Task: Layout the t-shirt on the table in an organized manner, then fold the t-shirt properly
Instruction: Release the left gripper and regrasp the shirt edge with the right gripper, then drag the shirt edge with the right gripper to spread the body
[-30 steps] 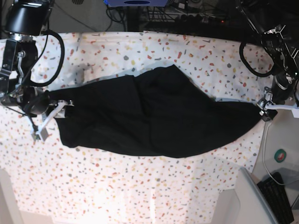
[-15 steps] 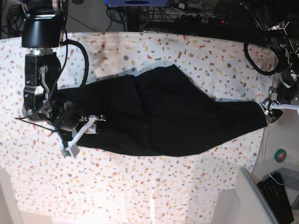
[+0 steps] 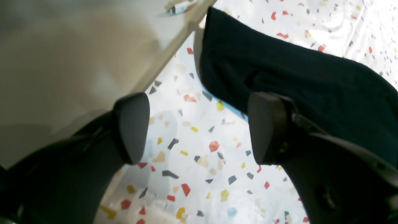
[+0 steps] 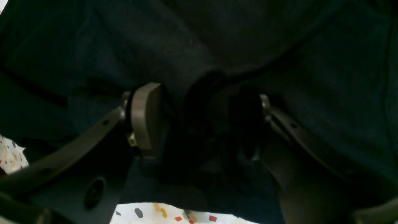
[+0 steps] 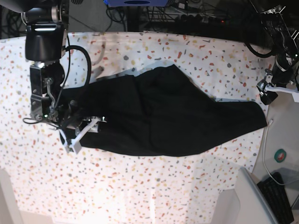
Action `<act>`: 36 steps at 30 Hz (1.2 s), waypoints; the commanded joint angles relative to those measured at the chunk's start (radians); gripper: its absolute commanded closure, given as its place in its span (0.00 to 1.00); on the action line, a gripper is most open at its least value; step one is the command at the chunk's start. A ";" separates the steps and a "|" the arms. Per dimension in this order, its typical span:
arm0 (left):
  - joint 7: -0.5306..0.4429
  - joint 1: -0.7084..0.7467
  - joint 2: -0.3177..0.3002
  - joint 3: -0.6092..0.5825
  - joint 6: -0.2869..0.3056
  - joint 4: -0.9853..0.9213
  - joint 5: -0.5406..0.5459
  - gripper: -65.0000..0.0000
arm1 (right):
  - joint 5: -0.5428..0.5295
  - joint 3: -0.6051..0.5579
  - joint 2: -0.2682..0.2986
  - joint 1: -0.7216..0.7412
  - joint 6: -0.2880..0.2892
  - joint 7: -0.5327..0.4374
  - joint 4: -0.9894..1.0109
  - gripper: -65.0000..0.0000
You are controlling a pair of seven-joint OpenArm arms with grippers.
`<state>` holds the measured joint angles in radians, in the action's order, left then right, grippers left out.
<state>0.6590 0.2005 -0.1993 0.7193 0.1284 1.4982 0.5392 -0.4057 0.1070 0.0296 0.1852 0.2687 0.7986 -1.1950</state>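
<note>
The black t-shirt lies stretched left to right across the speckled white table. No print patch shows. My right gripper is over the shirt's left end. In the right wrist view its fingers stand apart around a bunched fold of the t-shirt, so the right gripper is open. My left gripper is off the shirt's right tip, near the table's edge. In the left wrist view the left gripper is open and empty over the table, with the shirt's tip beside one finger.
The table's right edge borders a beige surface. Off that edge lie a white cable, a round green item and a keyboard. Dark cables and racks line the far side.
The right-wrist arm moved from the shirt's left edge inward over the cloth, pushing that end in. The left gripper moved away from the shirt's right tip, toward the far side.
</note>
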 commanded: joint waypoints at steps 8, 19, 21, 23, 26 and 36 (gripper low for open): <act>-0.021 -0.002 -0.015 0.007 0.001 0.014 0.008 0.28 | -0.022 0.001 -0.027 0.041 0.008 0.003 -0.059 1.00; -0.021 0.072 -0.013 0.004 0.001 0.074 0.008 0.29 | -0.012 0.001 0.069 0.397 0.004 -0.018 0.148 1.00; -0.021 0.092 -0.013 0.004 0.001 0.081 0.008 0.29 | -0.012 0.001 0.086 0.481 0.004 -0.112 0.298 1.00; -0.021 0.100 -0.015 0.004 0.001 0.081 0.008 0.29 | -0.012 0.001 0.097 0.558 0.004 -0.224 0.439 1.00; -0.021 0.113 -0.015 0.004 0.001 0.081 0.008 0.29 | -0.012 0.001 0.122 0.675 0.002 -0.322 0.622 0.93; -0.021 0.113 -0.018 0.004 0.003 0.075 0.008 0.29 | -0.015 -0.008 0.158 0.320 0.008 0.003 -0.041 0.45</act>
<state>0.6563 0.3191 -0.1970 0.7177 0.1287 1.5581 0.5388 -0.3927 0.1013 0.1856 0.4519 0.2657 0.8291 -1.2358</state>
